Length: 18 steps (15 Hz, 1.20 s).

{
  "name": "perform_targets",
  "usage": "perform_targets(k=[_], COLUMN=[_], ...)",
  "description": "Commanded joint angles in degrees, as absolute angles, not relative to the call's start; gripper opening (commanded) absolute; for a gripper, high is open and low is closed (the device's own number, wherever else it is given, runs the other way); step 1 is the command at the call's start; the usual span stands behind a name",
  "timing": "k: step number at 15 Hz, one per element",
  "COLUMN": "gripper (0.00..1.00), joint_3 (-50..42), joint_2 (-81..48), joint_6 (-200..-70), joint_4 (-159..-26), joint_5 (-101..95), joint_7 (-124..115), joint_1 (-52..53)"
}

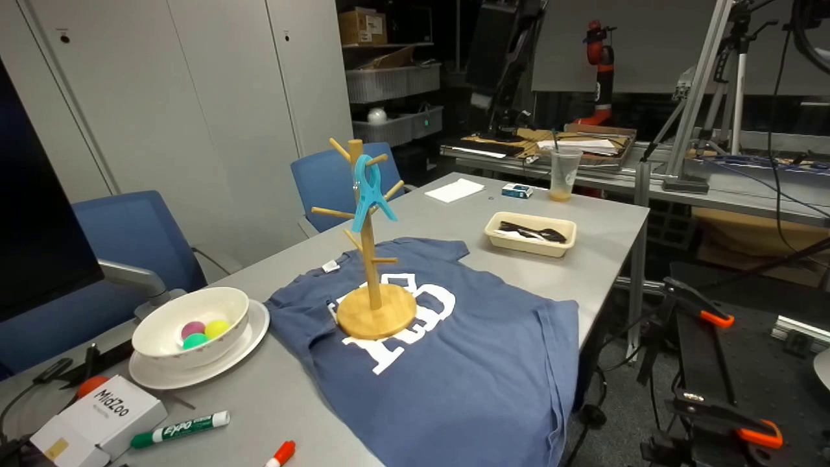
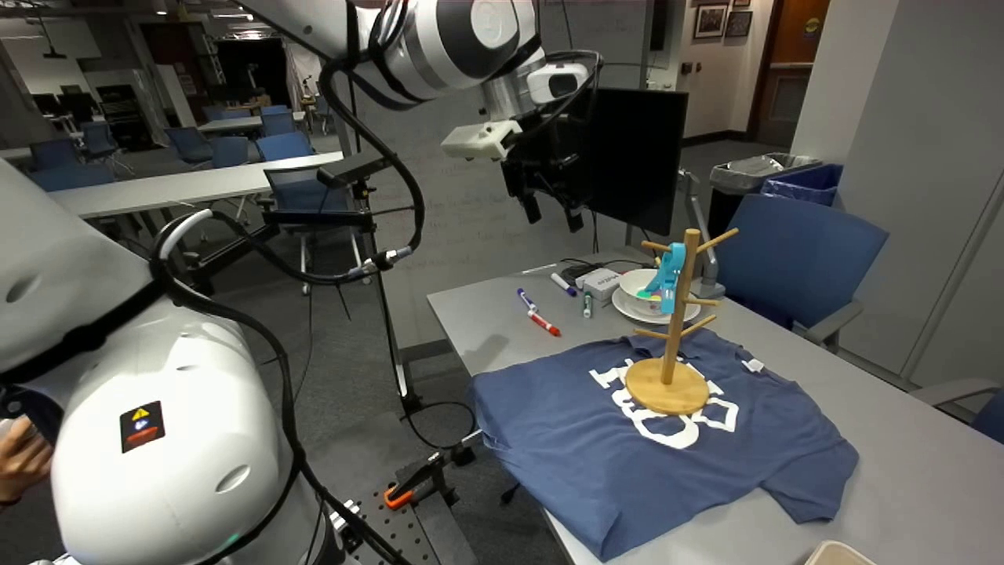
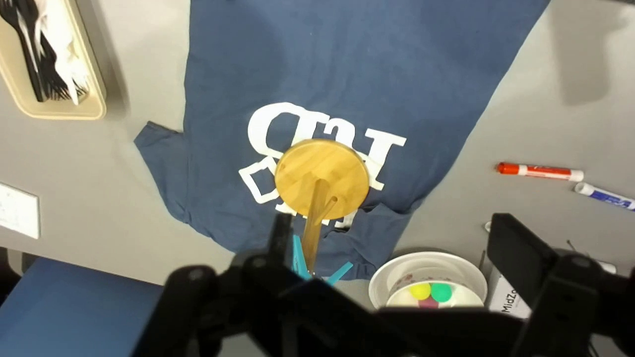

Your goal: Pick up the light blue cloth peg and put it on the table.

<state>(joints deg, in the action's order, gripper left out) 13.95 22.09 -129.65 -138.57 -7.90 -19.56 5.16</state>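
At the left of the wrist view, a beige, round-cornered tray (image 3: 59,113) on the smooth light grey table (image 3: 124,198) holds black and white cutlery (image 3: 62,52); below juts a blue chair (image 3: 74,312), and flat grey cabinets (image 1: 227,117) stand in both exterior views. Next, a soft blue T-shirt (image 3: 317,74) lies under the grained, round-based wooden stand (image 3: 342,168); the light blue cloth peg (image 1: 368,194) hangs from an upper branch (image 1: 382,157). The gripper (image 3: 393,220) hovers apart, jaws spread wide. Farther right, a plate (image 3: 429,259) bears a bowl (image 3: 466,295) of coloured balls (image 3: 441,292).
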Motion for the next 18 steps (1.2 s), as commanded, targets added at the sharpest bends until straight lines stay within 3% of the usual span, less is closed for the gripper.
perform_targets(k=[1, 12, 18], gripper=[1.0, 1.0, 1.0], joint_3=[15.7, 15.0, 16.3], joint_2=[19.9, 20.3, 14.7], joint_6=[-138.6, -137.2, -143.1], joint_4=[-140.9, -141.5, -143.2], joint_5=[-14.0, -13.6, -15.3], joint_7=[-25.0, -24.1, -32.0], joint_1=[2.9, 3.8, 2.3])
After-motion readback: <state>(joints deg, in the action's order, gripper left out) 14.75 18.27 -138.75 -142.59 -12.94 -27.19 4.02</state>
